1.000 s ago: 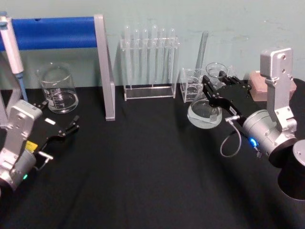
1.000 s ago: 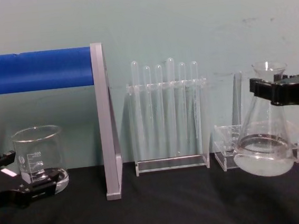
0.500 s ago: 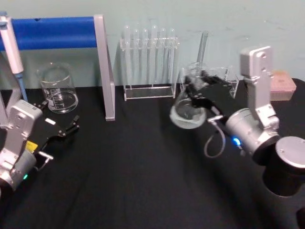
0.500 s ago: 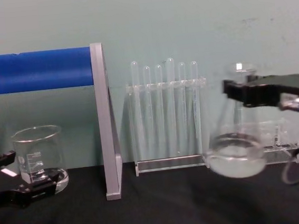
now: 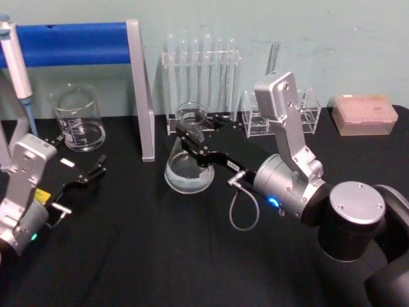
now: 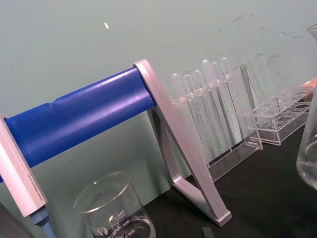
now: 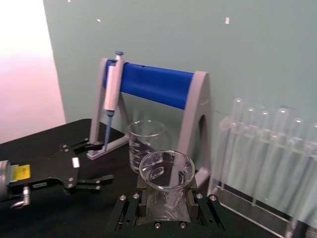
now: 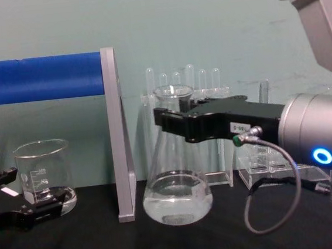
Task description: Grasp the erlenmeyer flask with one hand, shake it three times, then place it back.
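Note:
The erlenmeyer flask (image 5: 188,167) is clear glass with a little clear liquid in its wide base. It stands upright in front of the test tube rack, just right of the grey stand leg. My right gripper (image 5: 195,139) is shut on its neck below the flared rim, and the chest view shows the flask (image 8: 178,191) with the black jaws of the right gripper (image 8: 175,122) clamped across the neck. I cannot tell whether the base touches the black cloth. The right wrist view looks down onto the flask's rim (image 7: 166,170). My left gripper (image 5: 97,169) rests open at the table's left, holding nothing.
A blue-barred pipette stand (image 5: 77,42) with a hanging pipette (image 5: 15,64) fills the back left, and a glass beaker (image 5: 78,119) sits under it. A test tube rack (image 5: 201,86), a small acrylic rack (image 5: 284,120) and a pink box (image 5: 364,114) line the back.
My right gripper has swung the flask from the back right leftwards to the front of the test tube rack. The left arm has not moved.

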